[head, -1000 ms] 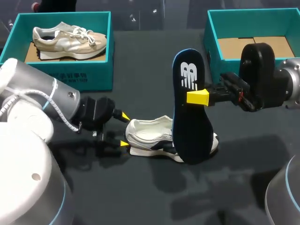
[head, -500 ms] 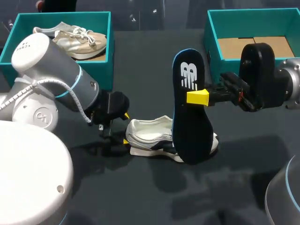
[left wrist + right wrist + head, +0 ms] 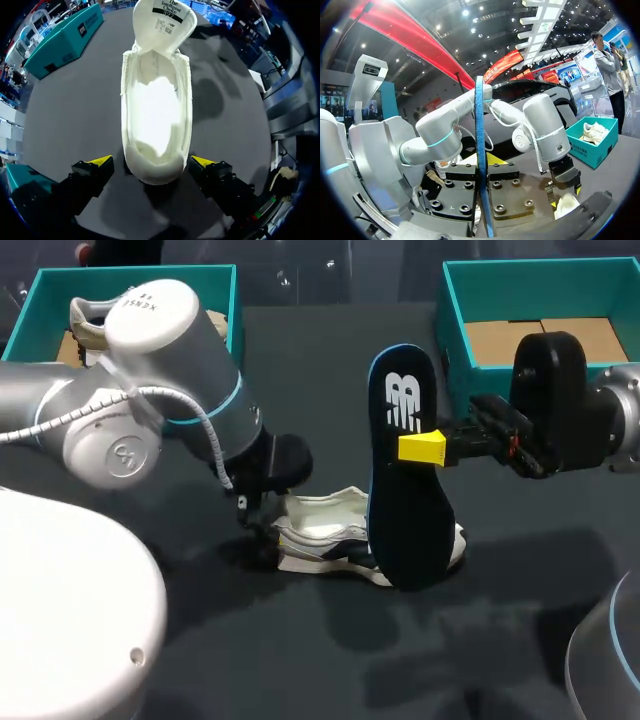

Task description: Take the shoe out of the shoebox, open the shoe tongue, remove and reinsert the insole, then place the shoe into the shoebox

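The dark worktop [image 3: 330, 350] carries a teal shoebox at each far corner. My left arm [image 3: 150, 390] comes in from its side and bends down over the middle of the worktop. It hides much of the left shoebox [image 3: 60, 280], where only a strip of a beige second shoe [image 3: 85, 325] shows behind it. My right arm [image 3: 560, 410] lies level in front of the right shoebox [image 3: 452, 330], which shows a cardboard floor [image 3: 500, 340].

The white shoe [image 3: 157, 115] lies on the worktop between the two boxes, well apart from both, sole down. Its tongue [image 3: 164, 17] is folded out over the toe, so the mouth gapes wide.

The dark insole [image 3: 405, 470] stands upright in the air, its blue edge facing the right wrist camera. Its lower end hangs just in front of the shoe's toe half in the head view. The right hand [image 3: 425, 447] is clamped on the insole at about mid-length, one finger on each face, so the fingers stand only the insole's thickness apart.

The left hand [image 3: 152, 162] is spread wide at the shoe's heel, one yellow tip on each side of it. Whether the tips touch the heel I cannot tell, and the hand has hold of nothing.
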`<state>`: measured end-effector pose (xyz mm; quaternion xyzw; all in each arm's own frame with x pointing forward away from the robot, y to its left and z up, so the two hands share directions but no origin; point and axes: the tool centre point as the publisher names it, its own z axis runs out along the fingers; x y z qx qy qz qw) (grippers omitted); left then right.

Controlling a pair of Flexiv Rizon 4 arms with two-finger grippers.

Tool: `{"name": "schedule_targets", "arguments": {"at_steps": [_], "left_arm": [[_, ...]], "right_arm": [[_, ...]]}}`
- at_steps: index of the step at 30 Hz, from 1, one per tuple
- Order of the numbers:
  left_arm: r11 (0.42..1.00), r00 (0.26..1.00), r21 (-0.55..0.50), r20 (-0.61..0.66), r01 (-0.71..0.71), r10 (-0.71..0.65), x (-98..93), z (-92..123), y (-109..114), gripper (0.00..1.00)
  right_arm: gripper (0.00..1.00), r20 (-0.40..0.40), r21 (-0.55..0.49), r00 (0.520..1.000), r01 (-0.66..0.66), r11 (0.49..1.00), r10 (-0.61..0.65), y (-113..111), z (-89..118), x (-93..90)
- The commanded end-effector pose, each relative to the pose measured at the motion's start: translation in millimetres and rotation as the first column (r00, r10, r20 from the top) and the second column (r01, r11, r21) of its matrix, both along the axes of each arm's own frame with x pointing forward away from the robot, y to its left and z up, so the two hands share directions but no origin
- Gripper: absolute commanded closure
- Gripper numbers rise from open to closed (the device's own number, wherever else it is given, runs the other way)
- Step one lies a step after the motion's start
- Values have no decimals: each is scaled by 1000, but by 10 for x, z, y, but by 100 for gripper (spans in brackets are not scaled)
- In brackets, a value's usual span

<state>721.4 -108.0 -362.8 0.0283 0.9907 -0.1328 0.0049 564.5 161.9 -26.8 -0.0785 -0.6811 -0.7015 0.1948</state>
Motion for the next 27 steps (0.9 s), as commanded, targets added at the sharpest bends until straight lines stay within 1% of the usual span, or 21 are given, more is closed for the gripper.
{"name": "schedule_targets", "arguments": {"at_steps": [1, 12, 21, 27], "left_arm": [[986, 1000, 168, 10, 0, -2, -1, 23, -47, 0], [979, 1000, 203, 10, 16, -18, -26, 21, -69, 0], [975, 999, 217, 11, 37, -41, -8, 207, -158, 0], [977, 998, 206, 16, 56, -60, 51, 372, -295, 0]], "right_arm": [[100, -1, -1, 1000, 3, 1000, -3, 5, -4, -13], [100, -1, -1, 1000, 3, 1000, -3, 5, -4, -13], [100, -1, -1, 1000, 3, 1000, -3, 5, -4, -13], [100, -1, -1, 1000, 3, 1000, -3, 5, -4, -13]]}}
